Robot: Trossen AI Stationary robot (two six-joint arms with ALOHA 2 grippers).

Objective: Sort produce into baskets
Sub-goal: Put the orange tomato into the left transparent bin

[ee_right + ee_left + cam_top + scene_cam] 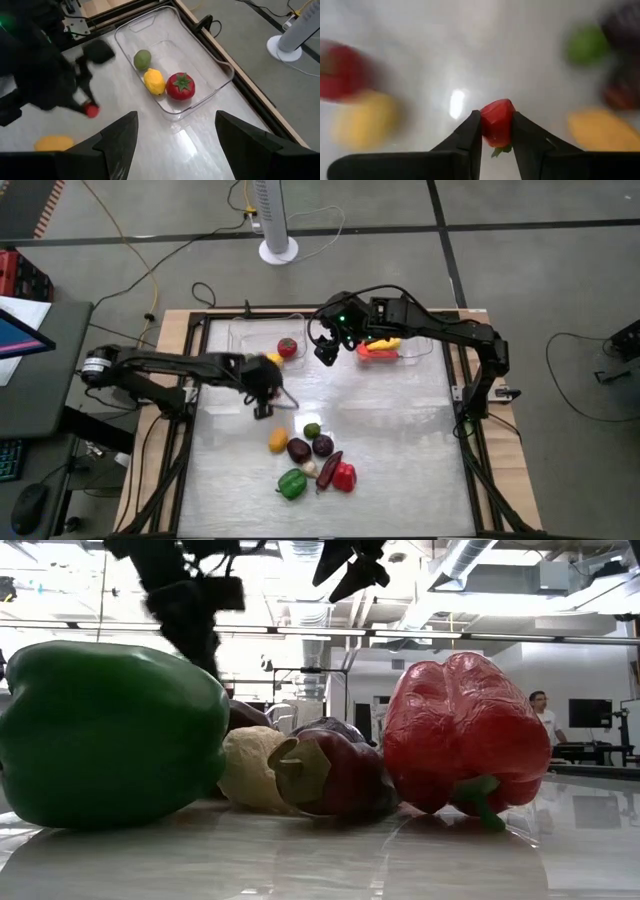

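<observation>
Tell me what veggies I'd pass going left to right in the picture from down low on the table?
Green bell pepper → small cream-coloured piece → dark purple piece with a pale green stem cap → red bell pepper.

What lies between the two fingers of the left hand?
A small red produce piece sits pinched between the left hand's fingers, above bare table. The left wrist view shows it.

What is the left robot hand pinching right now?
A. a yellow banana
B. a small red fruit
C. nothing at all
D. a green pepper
B. In the left wrist view the left gripper has its two dark fingers pressed on either side of a small red fruit with a bit of green at its end, held above the white table.
</observation>
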